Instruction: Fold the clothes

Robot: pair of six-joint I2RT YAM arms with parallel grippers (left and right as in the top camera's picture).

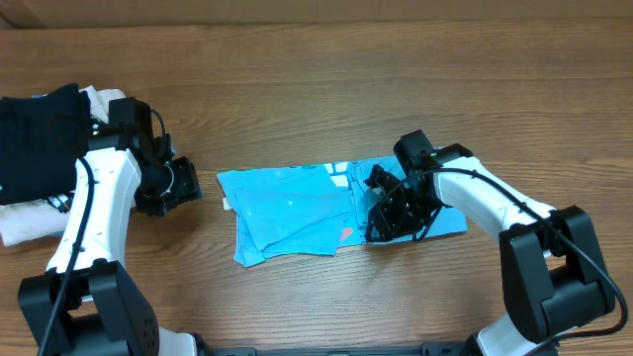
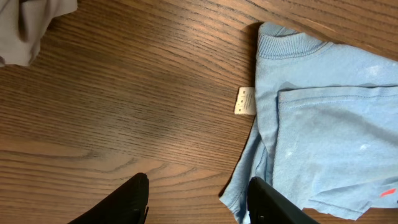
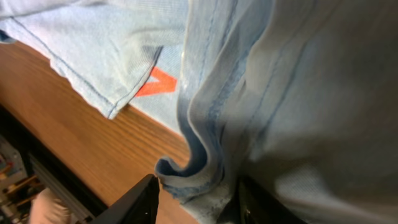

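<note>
The clothes (image 1: 297,208), a sky-blue T-shirt, lie partly folded at the table's middle, with a coral-red mark near the front edge. My right gripper (image 1: 386,220) sits low over the shirt's right part. In the right wrist view a thick curled fold of the clothes (image 3: 261,74) fills the gap of the right gripper (image 3: 198,190), touching both fingers. My left gripper (image 1: 181,185) hovers over bare wood just left of the shirt. In the left wrist view the left gripper (image 2: 198,186) is open with nothing between its fingers, beside the clothes (image 2: 323,124) and their white label (image 2: 245,101).
A black folded garment (image 1: 40,133) lies on a cream one (image 1: 25,222) at the far left, behind my left arm. A corner of pale cloth (image 2: 31,25) shows in the left wrist view. The table's front edge (image 3: 37,155) runs well away from the right gripper.
</note>
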